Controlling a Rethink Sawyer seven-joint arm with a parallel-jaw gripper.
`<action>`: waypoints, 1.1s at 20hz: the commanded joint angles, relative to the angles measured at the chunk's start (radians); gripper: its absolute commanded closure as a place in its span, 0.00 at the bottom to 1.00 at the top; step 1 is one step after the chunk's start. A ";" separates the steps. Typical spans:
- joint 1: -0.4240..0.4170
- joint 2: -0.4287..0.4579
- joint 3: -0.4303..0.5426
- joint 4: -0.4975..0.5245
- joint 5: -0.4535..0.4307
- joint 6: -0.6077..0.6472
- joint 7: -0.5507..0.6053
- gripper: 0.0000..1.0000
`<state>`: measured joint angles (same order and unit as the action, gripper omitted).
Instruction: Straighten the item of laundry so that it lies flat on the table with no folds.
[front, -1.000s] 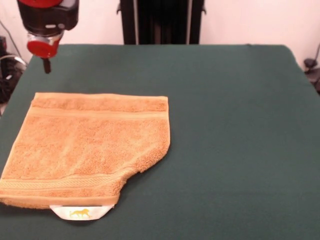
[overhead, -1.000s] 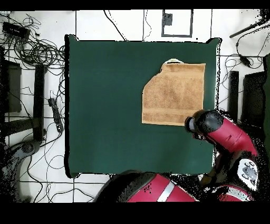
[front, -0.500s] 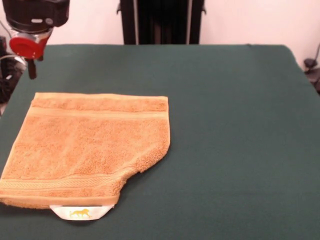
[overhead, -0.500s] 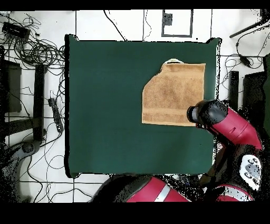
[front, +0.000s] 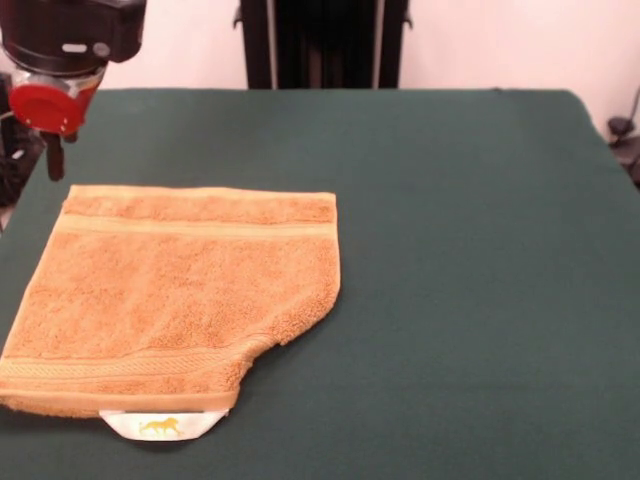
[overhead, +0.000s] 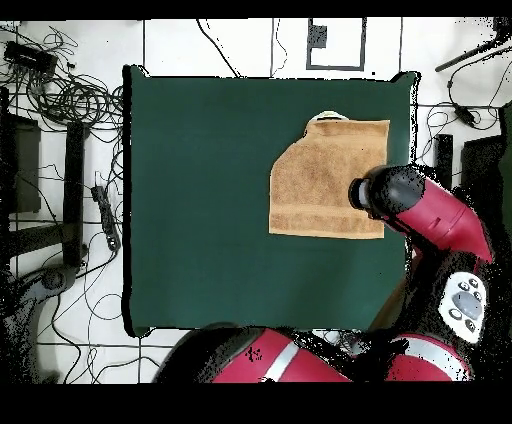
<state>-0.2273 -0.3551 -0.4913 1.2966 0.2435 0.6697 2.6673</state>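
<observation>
The item of laundry (front: 180, 290) is an orange-tan towel lying at the near left of the green table (front: 480, 250). Its near right corner is folded in, which leaves a slanted edge there. A white tag (front: 160, 425) sticks out from its near edge. My gripper (front: 55, 160) hangs open high above the towel's left edge, holding nothing. In the overhead view the towel (overhead: 320, 180) lies at the table's (overhead: 200, 200) upper right with the tag (overhead: 330, 116) at its top. The red arm's wrist (overhead: 385, 195) covers the towel's right edge and hides the fingers.
The table's left edge (front: 18, 215) runs close beside the gripper. Cables (overhead: 70, 100) and dark equipment (overhead: 20, 160) lie on the floor around the table. The arm's red body (overhead: 300, 360) spans the lower edge of the overhead view.
The gripper has moved left and a little up, to over the towel's left edge. In the overhead view the wrist has shifted up over the towel's right edge. The towel has not moved.
</observation>
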 joint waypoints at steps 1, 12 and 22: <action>0.066 0.122 0.051 -0.103 0.044 0.182 0.229 0.00; 0.068 0.208 0.044 -0.221 0.055 0.226 0.242 0.00; 0.080 0.224 0.038 -0.285 0.036 0.321 0.192 0.00</action>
<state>-0.1912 -0.1610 -0.4991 1.0485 0.2501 0.8441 2.6673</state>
